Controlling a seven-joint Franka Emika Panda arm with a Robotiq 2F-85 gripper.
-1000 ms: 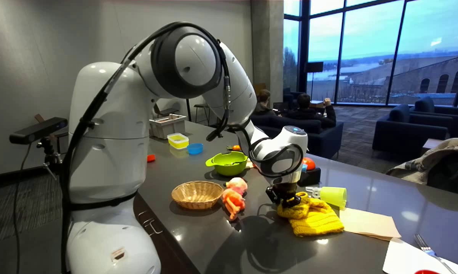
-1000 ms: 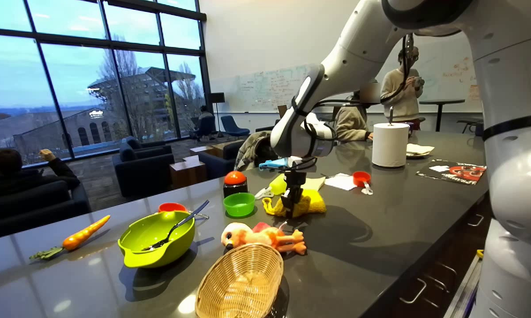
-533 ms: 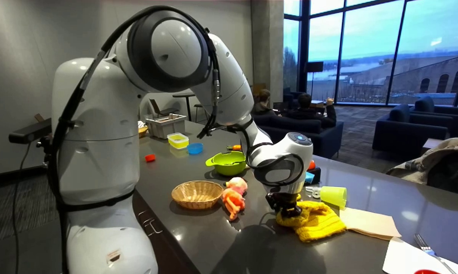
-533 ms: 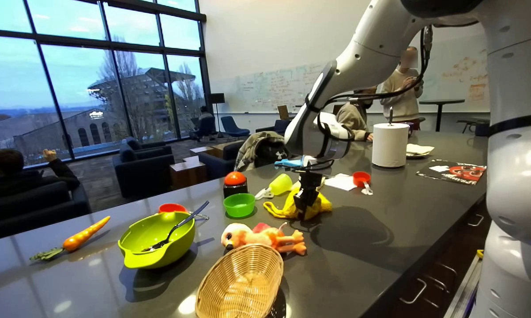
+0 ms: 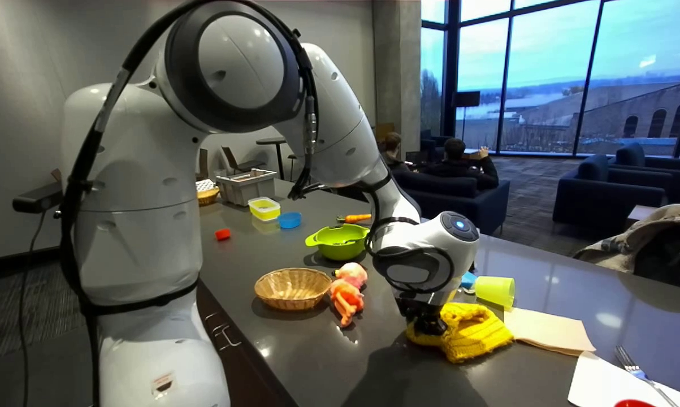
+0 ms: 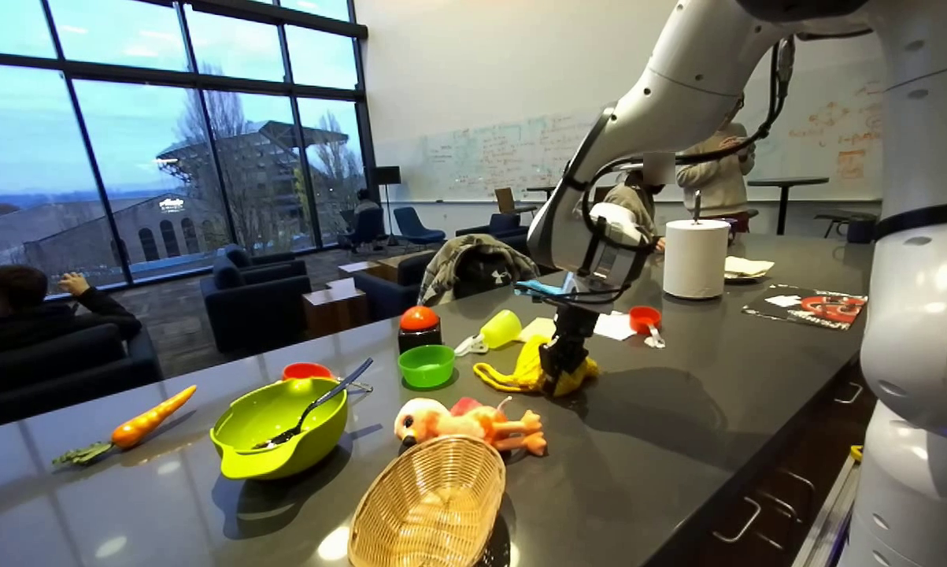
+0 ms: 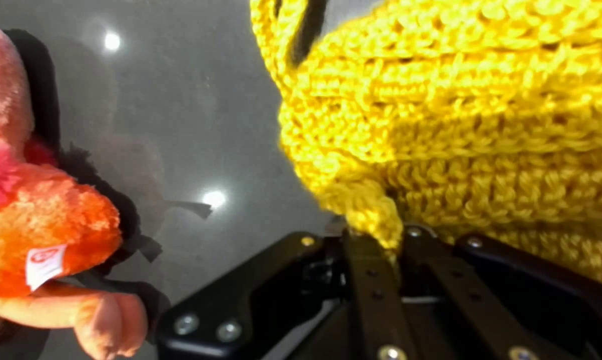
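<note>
- One gripper (image 7: 388, 242), jaws nearly together, has a twist of yellow knit (image 7: 461, 130) nipped between its tips!
- Where is it? The knit rests on the counter (image 5: 317, 345), between the orange toy (image 5: 346, 299) and the tan paper (image 5: 549, 332).
- Handling looks kind: light, soft, floppy, grippy rather than slippery, hard to break, though stitches could snag.
- Best grab, by the look of it: a thick bunched fold, right where those tips bite; the thin loop (image 7: 269, 55) seems stretchier.
- Labels now! The toy wears a white tag (image 7: 45, 265) with a red mark, too blurred to read.
- A pale logo (image 6: 501, 278) on the coat (image 6: 445, 272), possibly Under Armour's!
- Scrawl on the whiteboard (image 6: 481, 157), a lit sign (image 6: 172, 204) outside: both beyond reading from here.
</note>
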